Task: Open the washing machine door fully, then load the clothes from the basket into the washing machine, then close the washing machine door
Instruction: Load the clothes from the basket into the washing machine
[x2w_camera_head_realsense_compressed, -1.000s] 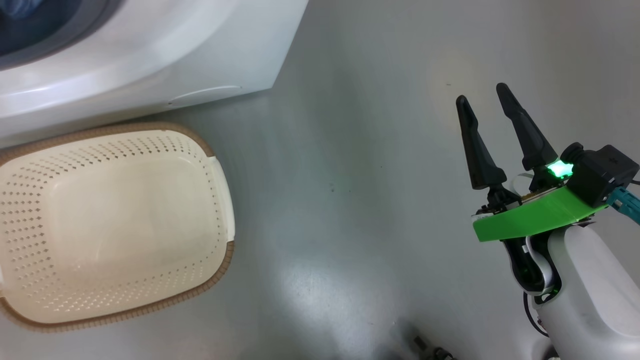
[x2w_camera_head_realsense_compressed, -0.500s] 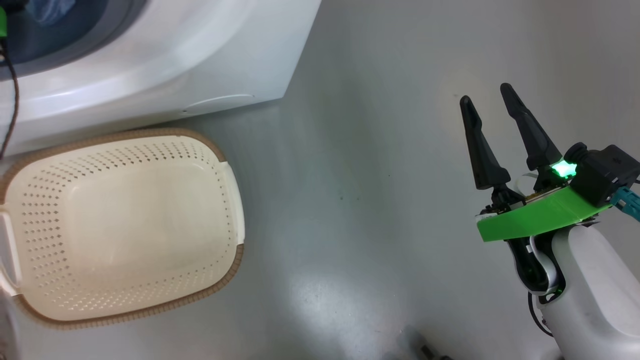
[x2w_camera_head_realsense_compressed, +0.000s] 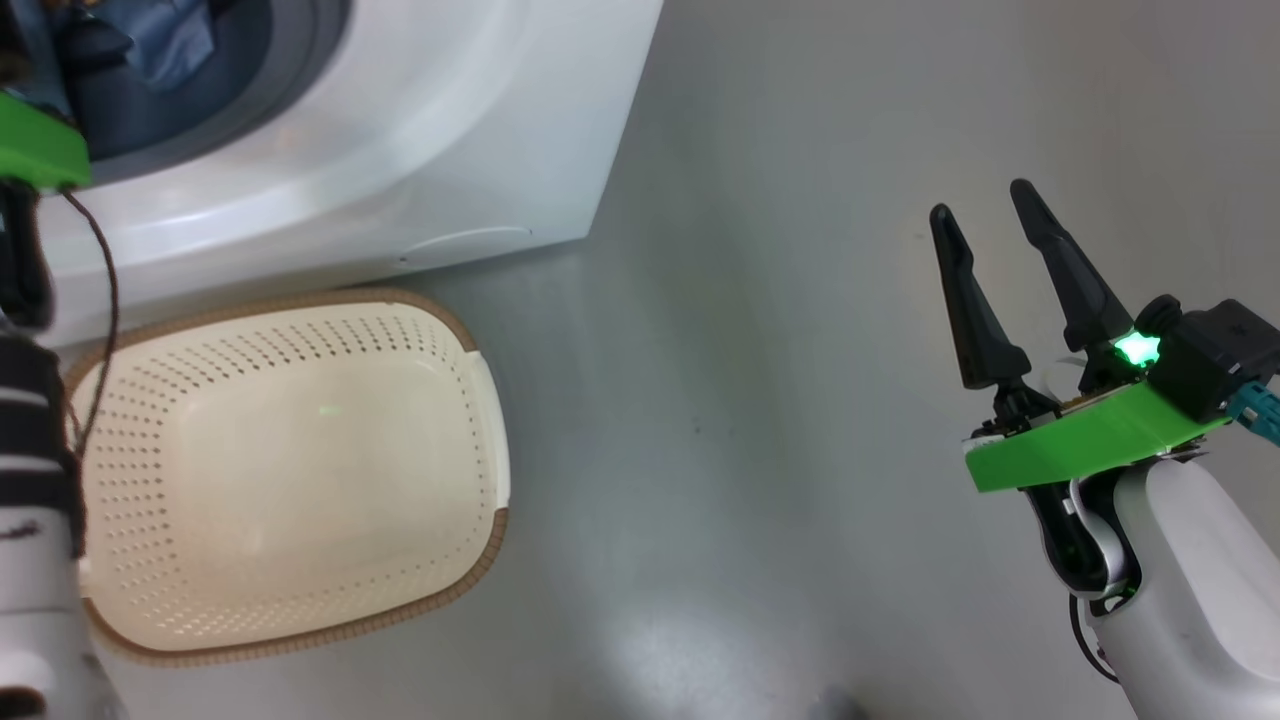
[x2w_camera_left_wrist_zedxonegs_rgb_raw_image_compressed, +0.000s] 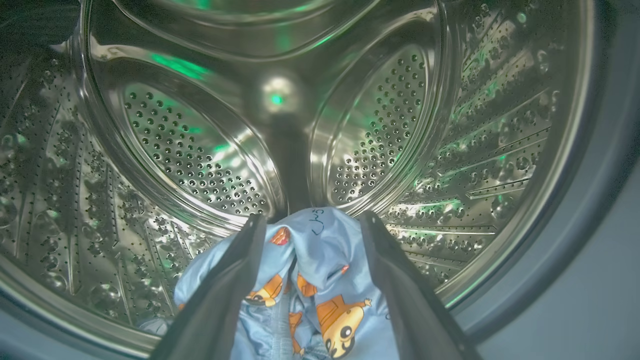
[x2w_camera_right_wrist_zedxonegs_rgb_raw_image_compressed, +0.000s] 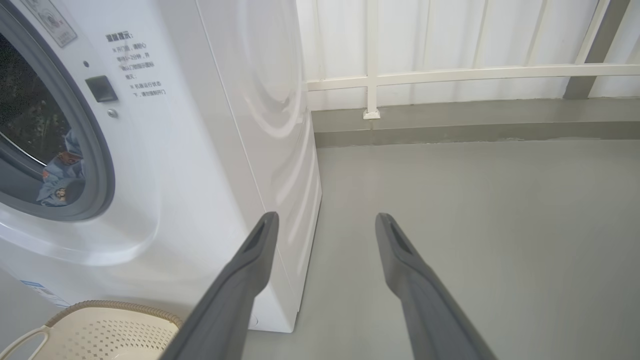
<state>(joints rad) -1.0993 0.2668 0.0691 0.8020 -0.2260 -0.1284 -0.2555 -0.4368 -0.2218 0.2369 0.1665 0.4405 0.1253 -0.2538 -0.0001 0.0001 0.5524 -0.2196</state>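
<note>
Basket on grey floor before washing machine; right end effector, fingers spread, well apart.

Soft, even light fills the head view. The smooth grey floor has a pale sheen, and the big white front-loading washing machine shows mild glare on its curved front. A green lamp glows behind the right gripper. Inside the perforated steel drum it is dim, with green reflections and one bright spot at the centre; the left gripper is out of focus, and lines bend toward the edges. The right wrist view is bright, its fingers blurred.
</note>
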